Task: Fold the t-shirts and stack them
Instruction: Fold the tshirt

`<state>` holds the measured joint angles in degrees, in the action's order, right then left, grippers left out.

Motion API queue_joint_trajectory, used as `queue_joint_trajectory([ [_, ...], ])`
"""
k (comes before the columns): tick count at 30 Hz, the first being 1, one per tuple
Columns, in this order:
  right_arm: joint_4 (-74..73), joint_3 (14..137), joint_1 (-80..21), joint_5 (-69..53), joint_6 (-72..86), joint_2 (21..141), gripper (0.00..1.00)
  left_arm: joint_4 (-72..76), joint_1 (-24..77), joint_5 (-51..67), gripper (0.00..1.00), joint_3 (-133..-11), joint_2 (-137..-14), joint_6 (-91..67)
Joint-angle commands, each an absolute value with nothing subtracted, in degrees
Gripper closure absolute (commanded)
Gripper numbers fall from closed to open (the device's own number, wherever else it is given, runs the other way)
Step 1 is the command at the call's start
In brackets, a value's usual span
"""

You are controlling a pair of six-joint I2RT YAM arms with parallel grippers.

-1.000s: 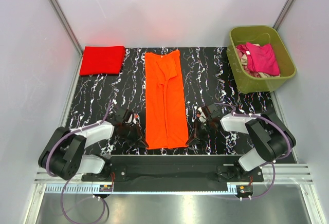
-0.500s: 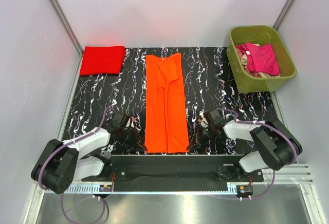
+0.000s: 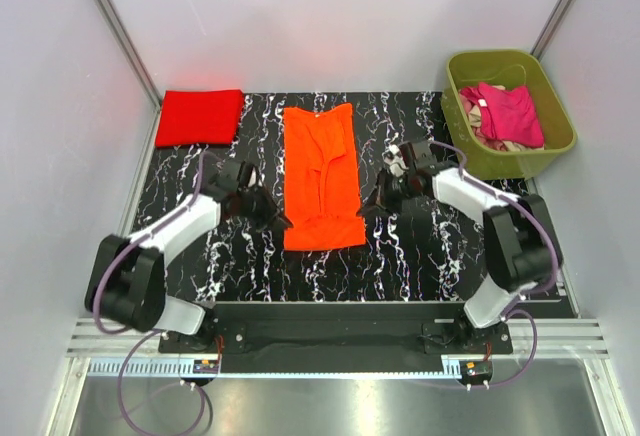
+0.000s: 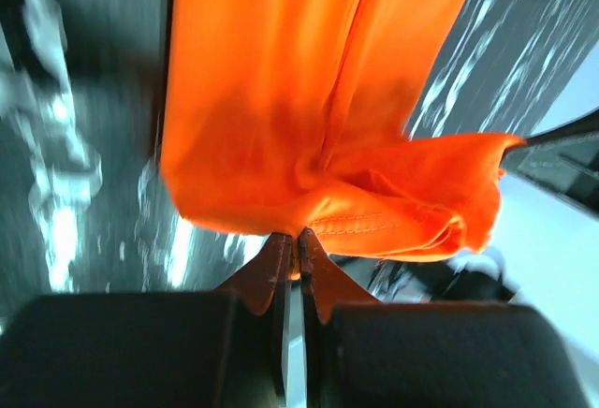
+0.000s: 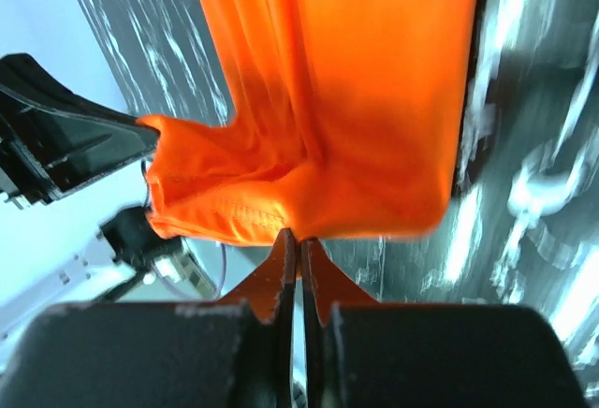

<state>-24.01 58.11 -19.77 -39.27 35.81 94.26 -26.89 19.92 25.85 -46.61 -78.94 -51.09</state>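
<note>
Orange t-shirt: soft matte cloth, narrow rectangle, lying lengthwise mid-table between the two arms. Long creases down the middle. Stitched hem along the near edge, bunched and puckered at both pinch points.

Left tool: clenched on the near-left hem corner. Left wrist view: dark wedge fingertips pressed together on a fold of orange cloth, no gap visible.

Right tool: clenched on the near-right hem corner. Right wrist view: same grip, hem gathered above the tips, remaining cloth stretched smooth away from them.

Table: black, glossy, white marble veining.

Red t-shirt: folded into a flat tidy square, far-left corner, well apart from the orange t-shirt.

Olive-green tub: rigid plastic, rounded rectangle, far-right corner. Inside: magenta pink t-shirt crumpled on top, beige cloth showing under it on the left side.
</note>
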Motion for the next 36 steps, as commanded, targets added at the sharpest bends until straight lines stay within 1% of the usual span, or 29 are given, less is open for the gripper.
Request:
queue_joint_trajectory([
  [1, -31.5, 68.4, -17.5, -41.2, 29.0, 103.0, 1.0, -26.9, 17.1, 23.6, 1.0, -56.0, -86.0, -47.2],
  [3, -33.0, 73.0, -16.9, -41.7, 28.5, 106.4, 1.0, -27.6, 15.3, 24.1, 1.0, -59.9, -91.5, -46.4],
  [6, -36.3, 83.2, -15.6, -42.4, 27.7, 113.6, 1.0, -27.9, 13.5, 25.6, 1.0, -68.3, -97.8, -45.4],
  [12, -41.4, 96.5, -14.2, -43.2, 26.8, 121.7, 1.0, -29.2, 11.7, 27.3, 1.0, -76.6, -106.4, -44.7],
  [18, -44.1, 104.0, -12.8, -44.0, 26.5, 128.2, 1.0, -30.0, 10.1, 28.2, 1.0, -83.0, -111.7, -44.4],
  [24, -45.4, 109.5, -12.3, -45.0, 26.8, 131.9, 1.0, -30.7, 9.4, 29.4, 1.0, -87.5, -115.8, -44.0],
  [36, -45.9, 116.9, -11.8, -46.5, 28.3, 138.4, 1.0, -31.8, 8.5, 30.0, 1.0, -91.9, -120.8, -43.6],
])
